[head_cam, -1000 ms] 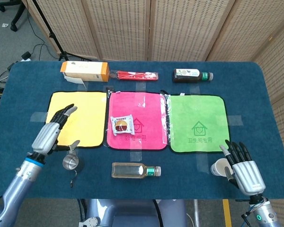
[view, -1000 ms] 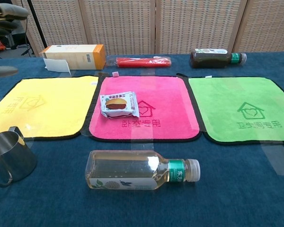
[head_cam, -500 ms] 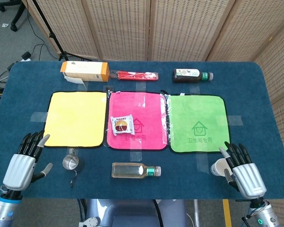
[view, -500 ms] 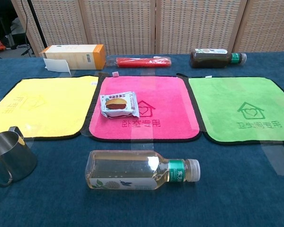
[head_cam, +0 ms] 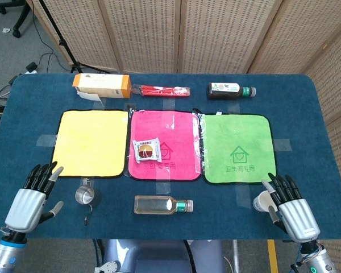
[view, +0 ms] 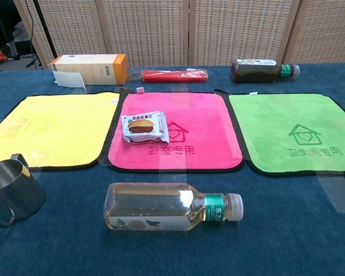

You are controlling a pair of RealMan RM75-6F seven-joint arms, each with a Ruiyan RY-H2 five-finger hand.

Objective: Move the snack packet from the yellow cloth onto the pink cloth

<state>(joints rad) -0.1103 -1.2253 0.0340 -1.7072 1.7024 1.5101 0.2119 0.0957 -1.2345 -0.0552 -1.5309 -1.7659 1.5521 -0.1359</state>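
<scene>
Nearest the robot, both hands hover low at the table's front edge, palms down, fingers spread and holding nothing: the left hand (head_cam: 29, 199) at the left corner, the right hand (head_cam: 291, 207) at the right, its fingertips just beside a white cup (head_cam: 263, 201). Between them lie a steel cup (head_cam: 85, 195), just in front of the yellow cloth (head_cam: 91, 142), and a clear bottle (view: 171, 207) on its side with a green band by the cap, in front of the pink cloth (head_cam: 176, 136).

The packet (view: 144, 127) sits on the pink cloth, toward its left half, flat and face up. Nothing lies over it or crowds it. A green cloth (head_cam: 237, 148) lies to the right, bare.

Farther back, along the far edge: an orange and white box (head_cam: 102, 85), a red pack (head_cam: 161, 90) beside it, and a dark bottle (head_cam: 231, 90) on its side.

The table (head_cam: 307, 114) is covered in blue. Woven screens (head_cam: 216, 34) stand behind it.
</scene>
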